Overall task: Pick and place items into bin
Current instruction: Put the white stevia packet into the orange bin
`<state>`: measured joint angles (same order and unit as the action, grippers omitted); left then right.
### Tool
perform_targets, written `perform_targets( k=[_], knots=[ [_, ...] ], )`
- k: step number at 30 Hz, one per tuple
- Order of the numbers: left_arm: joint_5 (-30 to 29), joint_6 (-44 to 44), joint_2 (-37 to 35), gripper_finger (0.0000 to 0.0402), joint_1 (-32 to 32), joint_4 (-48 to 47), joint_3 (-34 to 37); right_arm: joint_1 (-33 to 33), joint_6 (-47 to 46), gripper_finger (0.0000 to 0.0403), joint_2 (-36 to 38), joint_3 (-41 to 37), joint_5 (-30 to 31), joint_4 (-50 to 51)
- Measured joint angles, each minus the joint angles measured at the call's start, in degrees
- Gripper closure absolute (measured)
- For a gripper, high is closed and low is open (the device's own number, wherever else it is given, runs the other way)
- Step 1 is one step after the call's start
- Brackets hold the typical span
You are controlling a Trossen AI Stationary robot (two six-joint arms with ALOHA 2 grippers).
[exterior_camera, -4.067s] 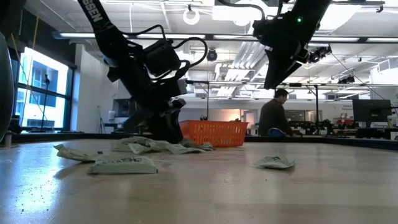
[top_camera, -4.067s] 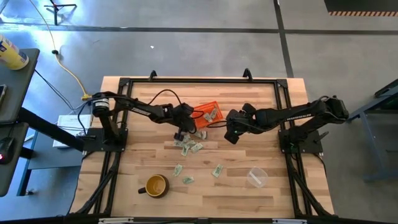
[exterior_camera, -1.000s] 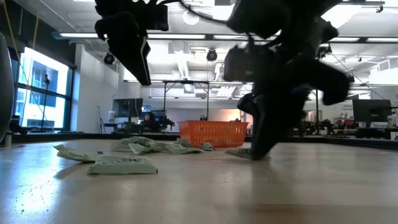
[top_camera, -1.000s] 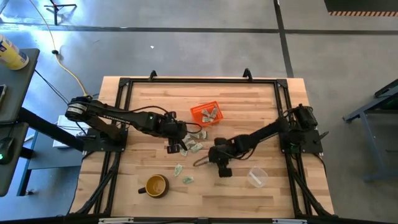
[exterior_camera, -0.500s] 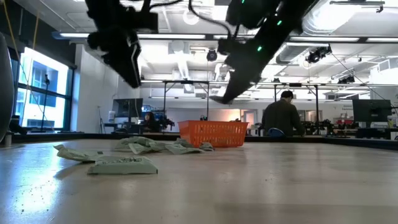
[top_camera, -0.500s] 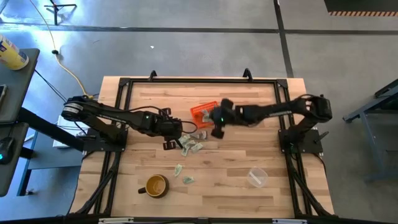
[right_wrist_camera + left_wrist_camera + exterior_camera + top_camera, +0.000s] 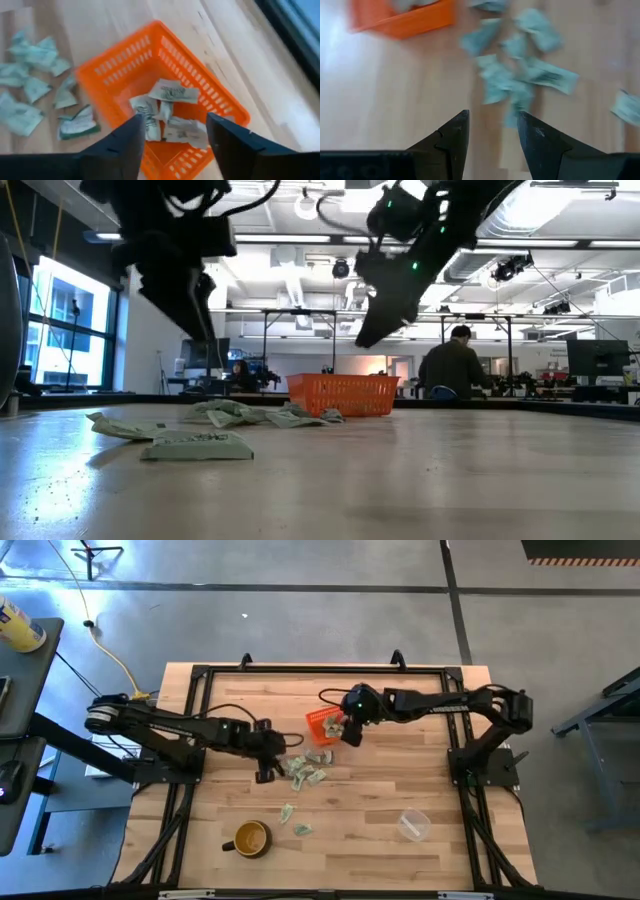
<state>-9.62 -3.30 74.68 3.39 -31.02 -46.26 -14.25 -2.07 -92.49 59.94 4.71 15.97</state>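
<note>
The orange bin (image 7: 320, 721) stands on the far middle of the table with several pale green scraps (image 7: 172, 93) lying in it. My right gripper (image 7: 175, 131) hangs open and empty just above the bin (image 7: 165, 36), at its right side (image 7: 351, 733). A cluster of scraps (image 7: 306, 770) lies flat on the wood just near of the bin; two more (image 7: 287, 812) lie closer to the mug. My left gripper (image 7: 265, 774) is raised at the cluster's left, open and empty (image 7: 492, 126), with the scraps (image 7: 520, 85) ahead of its fingers.
A yellow-brown mug (image 7: 250, 837) stands near the table's near-left edge, and a clear plastic cup (image 7: 413, 825) at near right. Black frame rails run along the table's sides. Bare wood lies between the scraps and the cup. A person (image 7: 452, 370) stands in the room behind.
My right gripper rose from the table's near middle, where it was down on a scrap, and swung toward the far edge until it hung over the bin; that scrap is gone from the table. My left gripper drifted a little toward the table's left edge.
</note>
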Motion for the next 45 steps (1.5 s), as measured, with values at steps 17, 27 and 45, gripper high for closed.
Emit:
perform_targets(
  k=[17,27,45],
  knots=[
    [11.18,6.49,4.61,0.0201,-5.06,18.17,12.73,14.38,-0.56,0.0151,4.35,0.02,14.85,16.74],
    [18.60,5.96,9.19,0.0204,-8.58,22.72,12.16,16.19,-8.56,0.0150,4.35,0.02,16.60,21.68],
    [15.80,6.59,9.19,0.0375,-7.51,20.47,12.15,16.14,-16.09,0.0151,4.33,0.04,15.52,25.42]
  ],
)
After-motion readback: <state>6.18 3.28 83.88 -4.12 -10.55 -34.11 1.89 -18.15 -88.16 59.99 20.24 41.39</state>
